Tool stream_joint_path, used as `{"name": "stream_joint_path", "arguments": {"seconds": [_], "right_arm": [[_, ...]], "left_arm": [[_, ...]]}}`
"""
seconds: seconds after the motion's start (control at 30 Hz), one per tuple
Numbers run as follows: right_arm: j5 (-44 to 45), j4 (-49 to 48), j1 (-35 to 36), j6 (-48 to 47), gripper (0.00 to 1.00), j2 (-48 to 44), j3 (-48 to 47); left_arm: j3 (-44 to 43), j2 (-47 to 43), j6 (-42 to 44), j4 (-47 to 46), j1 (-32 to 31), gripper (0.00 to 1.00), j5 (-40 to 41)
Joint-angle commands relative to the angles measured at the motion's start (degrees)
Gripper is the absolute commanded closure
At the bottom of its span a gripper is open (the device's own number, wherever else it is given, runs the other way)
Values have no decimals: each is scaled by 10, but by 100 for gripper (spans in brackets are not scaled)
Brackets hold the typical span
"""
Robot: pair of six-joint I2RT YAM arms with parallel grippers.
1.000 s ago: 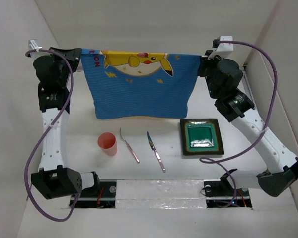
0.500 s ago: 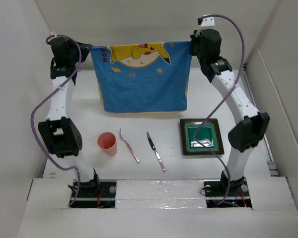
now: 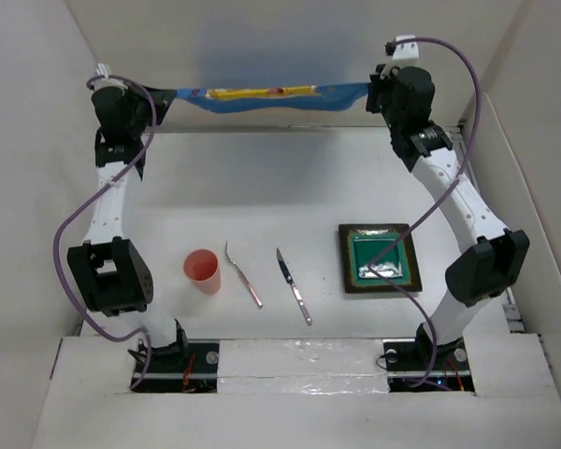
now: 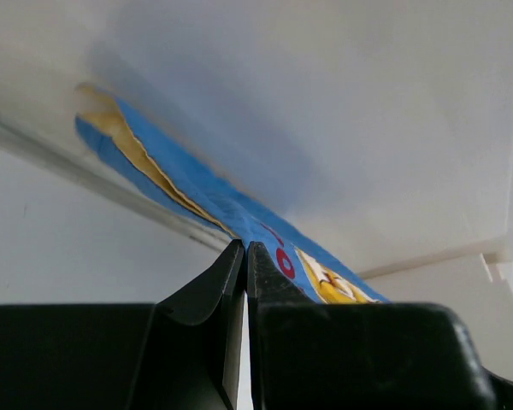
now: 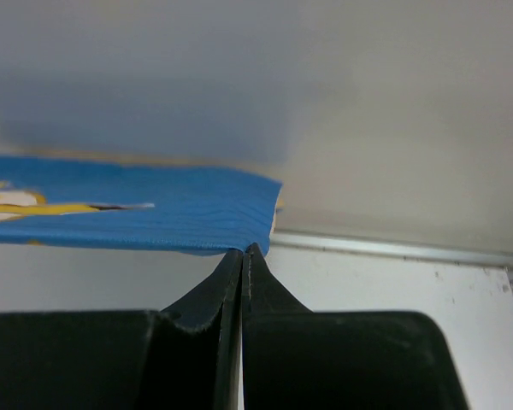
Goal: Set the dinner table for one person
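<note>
left tool (image 4: pixel 245 248) and right tool (image 5: pixel 242 252) each pinched a placemat (image 3: pixel 262 95) corner above the bench (image 3: pixel 262 192); laying it down flat probably came next.

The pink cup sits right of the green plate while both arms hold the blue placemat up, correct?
No. The top external view shows the pink cup left of the green plate; both arms do hold the blue placemat up.
</note>
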State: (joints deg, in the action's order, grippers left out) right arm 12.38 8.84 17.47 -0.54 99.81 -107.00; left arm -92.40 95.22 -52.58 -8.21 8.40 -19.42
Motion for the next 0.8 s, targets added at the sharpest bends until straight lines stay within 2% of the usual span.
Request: {"name": "stream_joint_path", "arguments": {"seconds": [0.0, 0.07, 0.17, 0.23, 0.37, 0.6, 0.67, 0.77], "right_arm": [[37, -102, -41, -6, 100, -28, 129], [34, -121, -46, 4, 100, -32, 221], [40, -154, -46, 42, 100, -29, 310], [41, -153, -46, 56, 100, -18, 338], [43, -98, -52, 92, 100, 1, 353], [17, -91, -52, 119, 99, -56, 418], [23, -73, -52, 129, 90, -64, 438], [30, -66, -52, 138, 86, -92, 468]], "left_arm": [[121, -29, 15, -102, 29, 100, 8], [212, -30, 17, -153, 29, 100, -1], [316, -25, 18, -199, 29, 100, 0], [372, -14, 20, -222, 29, 100, 4], [419, -2, 23, -233, 24, 100, 11], [460, -56, 24, -202, 19, 100, 23], [472, -70, 27, -184, 19, 100, 28], [490, -92, 23, -173, 19, 100, 28]]}}
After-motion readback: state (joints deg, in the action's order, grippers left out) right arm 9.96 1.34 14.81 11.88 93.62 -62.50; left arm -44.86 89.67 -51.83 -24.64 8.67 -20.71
